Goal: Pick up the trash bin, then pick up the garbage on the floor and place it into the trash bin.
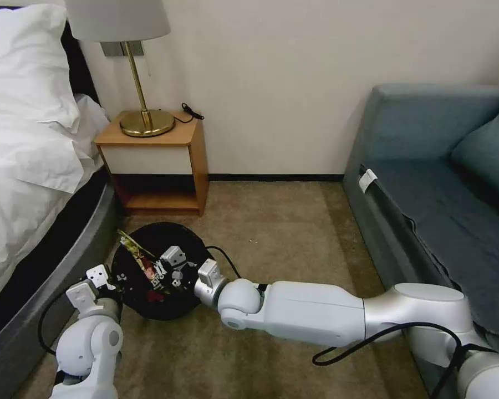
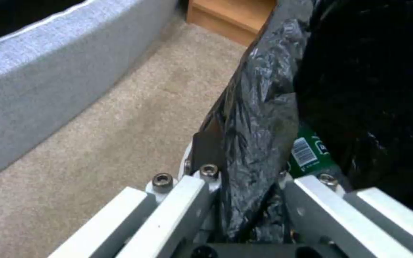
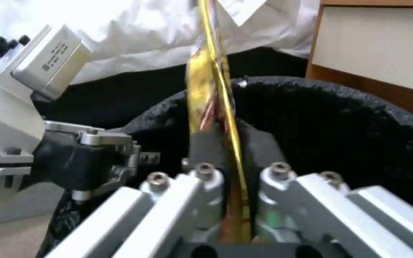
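Trash bin, lined with a black bag, sits low on the carpeted floor between the bed and the right arm, just in front of the wooden nightstand. In the head view the left tool is at the bin's near-left rim, while the right tool reaches over the bin's mouth from the right.

The left wrist view gives what the head view cannot: the left tool has its fingers closed on the rim, one outside and one inside, with the crinkled black bag pinched between them. Just inside the liner, a green bottle with a barcode label lies against the wall of the bin. Beyond the rim are carpet and the grey fabric side of the bed.

The right wrist view shows the right tool starting to open around a shiny gold snack wrapper, which stands up as a thin strip between the dark finger pads, above the bin's open mouth. The same view catches the left tool farther off at the rim. From the head, the wrapper appears as a gold-green sliver sticking out over the bin's far-left side, and red-and-white litter shows inside the bin beneath the right tool.
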